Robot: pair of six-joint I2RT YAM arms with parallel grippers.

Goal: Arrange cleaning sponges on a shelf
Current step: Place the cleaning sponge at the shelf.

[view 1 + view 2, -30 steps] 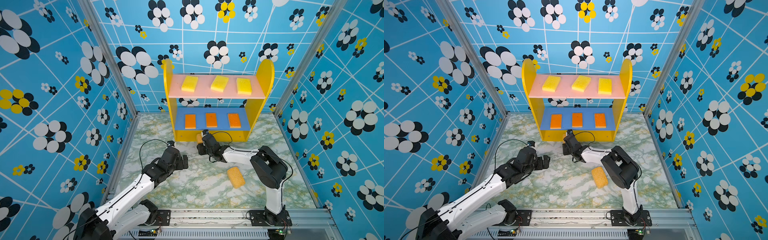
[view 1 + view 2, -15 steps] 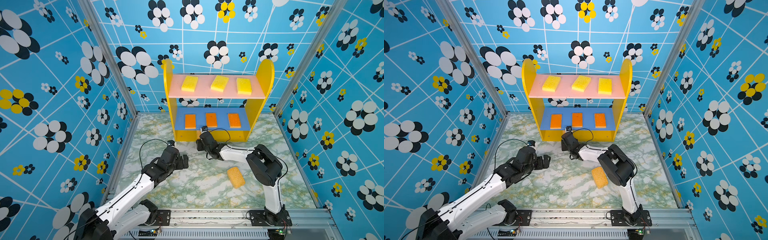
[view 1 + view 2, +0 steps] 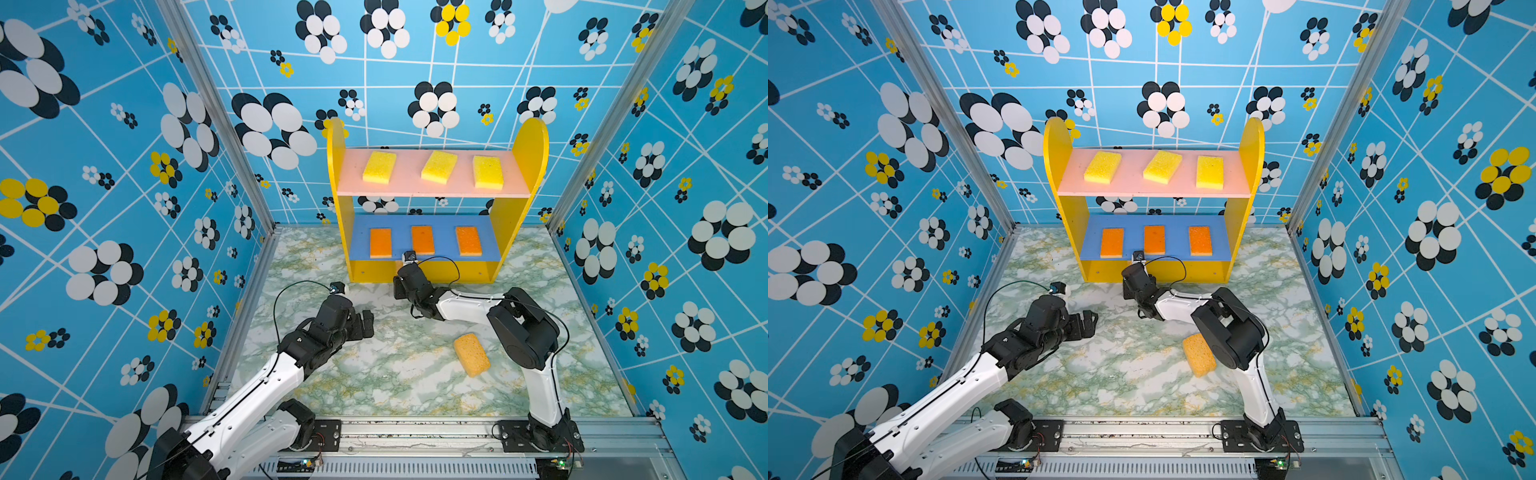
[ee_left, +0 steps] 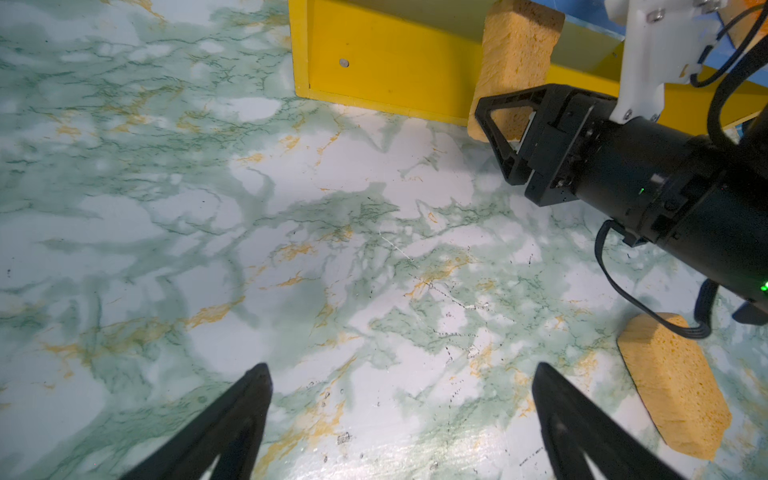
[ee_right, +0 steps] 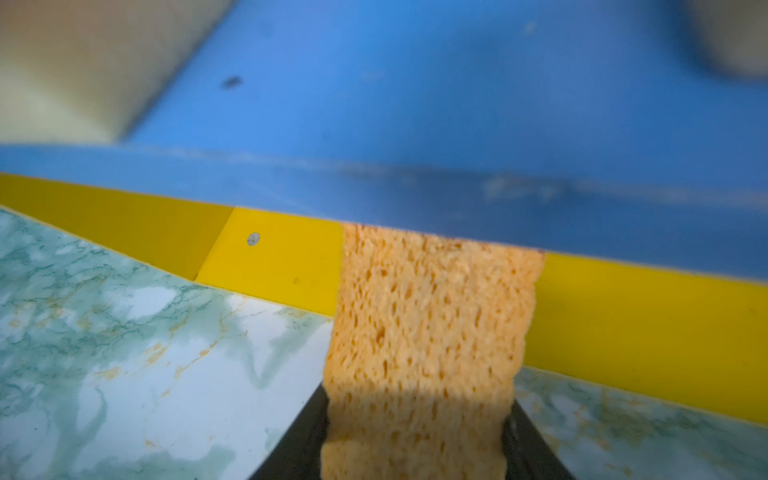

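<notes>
Right wrist view shows the right gripper [image 5: 415,436] pinching a porous tan sponge [image 5: 428,332], whose far end touches the yellow base front [image 5: 644,328] of the shelf [image 3: 523,166], under the blue lower board [image 5: 457,104]. Both top views show three yellow sponges [image 3: 438,167] on the pink upper board [image 3: 1133,187] and three orange sponges [image 3: 1154,240] on the blue one. A second tan sponge [image 3: 471,354] lies on the counter [image 3: 374,374]. Over the counter, the left gripper [image 4: 401,415] is spread wide and holds nothing.
</notes>
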